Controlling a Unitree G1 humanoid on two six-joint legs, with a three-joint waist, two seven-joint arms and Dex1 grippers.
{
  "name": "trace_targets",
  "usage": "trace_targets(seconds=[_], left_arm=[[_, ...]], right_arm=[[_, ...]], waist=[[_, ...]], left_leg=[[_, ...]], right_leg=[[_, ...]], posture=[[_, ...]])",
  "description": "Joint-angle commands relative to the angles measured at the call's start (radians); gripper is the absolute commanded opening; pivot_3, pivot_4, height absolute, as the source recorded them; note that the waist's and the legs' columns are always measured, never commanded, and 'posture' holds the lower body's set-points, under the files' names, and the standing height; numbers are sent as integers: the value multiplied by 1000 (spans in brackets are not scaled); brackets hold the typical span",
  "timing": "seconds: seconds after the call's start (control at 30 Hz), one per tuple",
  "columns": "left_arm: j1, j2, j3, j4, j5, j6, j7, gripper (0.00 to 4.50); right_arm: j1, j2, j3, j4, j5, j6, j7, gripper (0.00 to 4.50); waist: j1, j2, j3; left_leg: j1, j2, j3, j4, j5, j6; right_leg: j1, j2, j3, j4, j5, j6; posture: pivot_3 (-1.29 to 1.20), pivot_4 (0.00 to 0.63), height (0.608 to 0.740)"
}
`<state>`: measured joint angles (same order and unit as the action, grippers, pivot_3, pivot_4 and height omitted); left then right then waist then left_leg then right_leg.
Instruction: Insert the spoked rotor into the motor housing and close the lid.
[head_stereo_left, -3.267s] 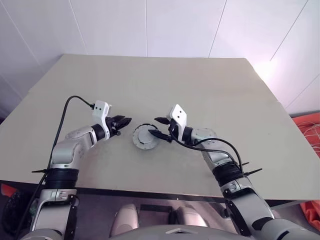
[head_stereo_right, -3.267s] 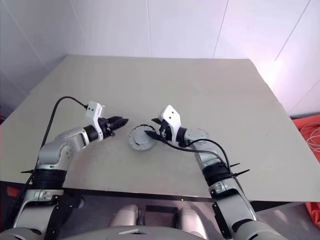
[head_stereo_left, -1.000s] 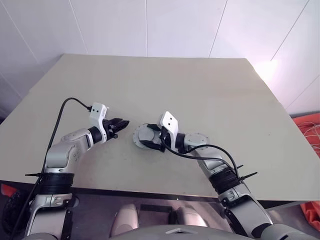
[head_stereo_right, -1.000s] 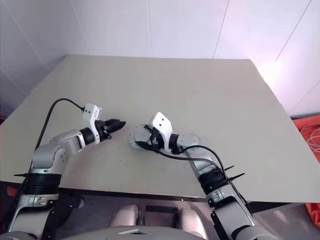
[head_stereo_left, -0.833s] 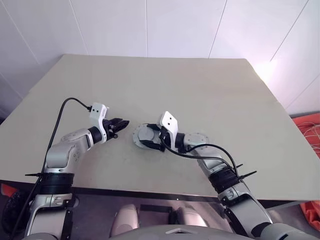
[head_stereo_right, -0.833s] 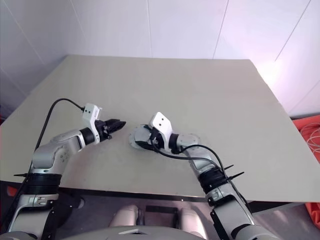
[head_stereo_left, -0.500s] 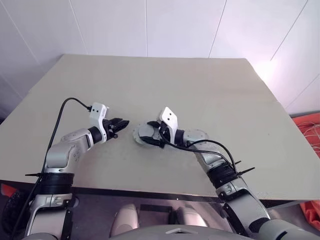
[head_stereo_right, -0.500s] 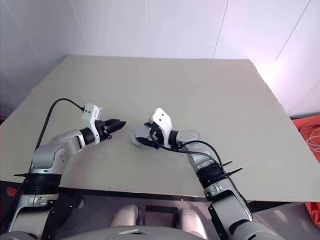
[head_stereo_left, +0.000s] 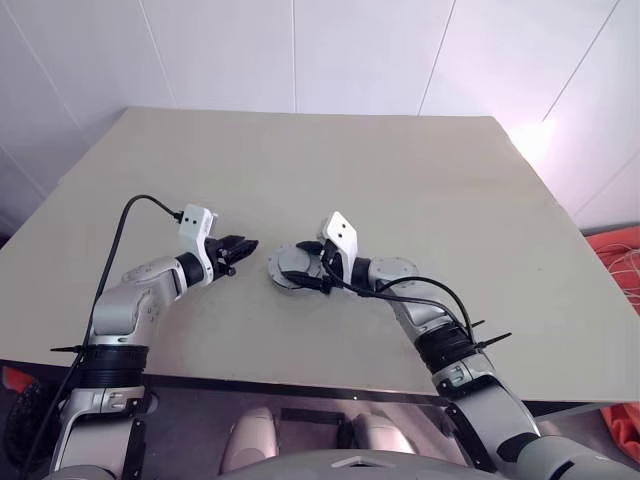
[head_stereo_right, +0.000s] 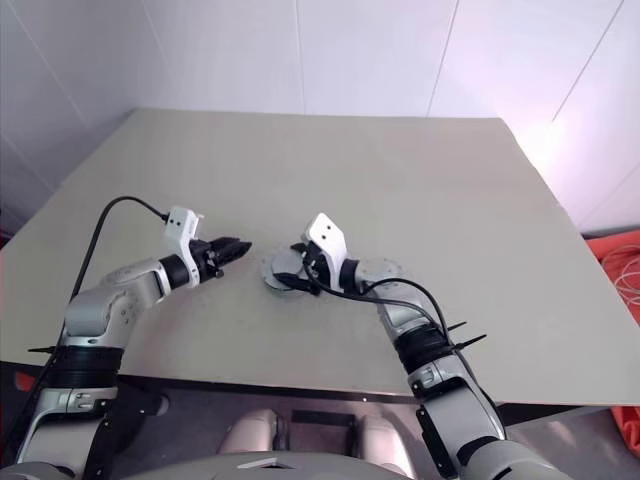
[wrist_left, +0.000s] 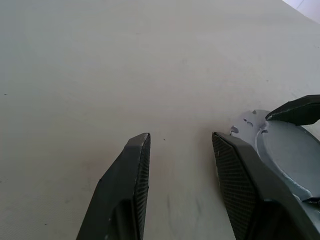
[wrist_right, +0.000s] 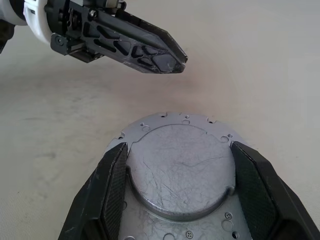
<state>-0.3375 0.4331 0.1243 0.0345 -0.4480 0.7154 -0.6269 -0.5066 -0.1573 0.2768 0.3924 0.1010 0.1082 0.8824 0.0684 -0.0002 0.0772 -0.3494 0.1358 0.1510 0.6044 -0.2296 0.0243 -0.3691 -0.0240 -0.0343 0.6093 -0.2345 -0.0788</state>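
The right hand (wrist_right: 177, 147) already has the work between its fingers. Its two black fingers (wrist_right: 112, 185) stand wide apart and sit close against opposite sides of a raised round disc. They look pressed to its rim, so I judge this a wide grip rather than empty open jaws.

That disc is the top of the motor housing (wrist_right: 180, 172), a grey metal puck on a flat flange with small holes. It lies flat on the desk (head_stereo_left: 400, 180), directly ahead of and under the right hand's fingertips. Being round, it has no long axis to line up with, and its flat face is turned upward. It looks closed over, and I cannot tell whether the spoked rotor is inside.

Beyond the housing, on its far side from the right hand, the left hand (head_stereo_left: 243, 247) points back toward it. Its fingers are parted with nothing between them, and their tips are near the flange edge but apart from it. From the left hand's own side, the housing lies just past its inner finger and off its centre line.

The right hand is therefore the nearer one and is centred on the part. The left hand would need to shift sideways toward the housing before it could help.
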Motion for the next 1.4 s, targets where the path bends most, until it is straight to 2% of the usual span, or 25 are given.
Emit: trace_targets(seconds=[0.03, 0.63, 1.0, 1.4], left_arm=[[-24, 9, 14, -11, -5, -21, -2, 2066], [-25, 8, 13, -15, -5, -23, 0, 2066], [-26, 3, 11, -10, -5, -27, -1, 2066], [-37, -32, 6, -19, -23, 2, 16, 2066]], right_arm=[[-3, -10, 4, 14, -10, -16, 12, 3150], [-24, -31, 18, 165, -50, -100, 30, 3150], [-16, -76, 24, 48, -5, 11, 124, 3150], [-12, -66, 49, 170, -67, -78, 70, 3150]], waist=[[1, 0, 0], [0, 0, 0], [16, 0, -1], [21, 1, -1]], left_leg=[[0, 0, 0, 0, 0, 0], [5, 0, 0, 0, 0, 0], [2, -1, 0, 0, -2, 3], [5, -1, 0, 0, -2, 4]], right_leg=[[0, 0, 0, 0, 0, 0], [5, 0, 0, 0, 0, 0], [4, -1, 0, -3, 0, 0], [6, -1, -1, -3, 0, 0]], posture=[[0, 0, 740], [0, 0, 740], [0, 0, 740], [0, 0, 740]])
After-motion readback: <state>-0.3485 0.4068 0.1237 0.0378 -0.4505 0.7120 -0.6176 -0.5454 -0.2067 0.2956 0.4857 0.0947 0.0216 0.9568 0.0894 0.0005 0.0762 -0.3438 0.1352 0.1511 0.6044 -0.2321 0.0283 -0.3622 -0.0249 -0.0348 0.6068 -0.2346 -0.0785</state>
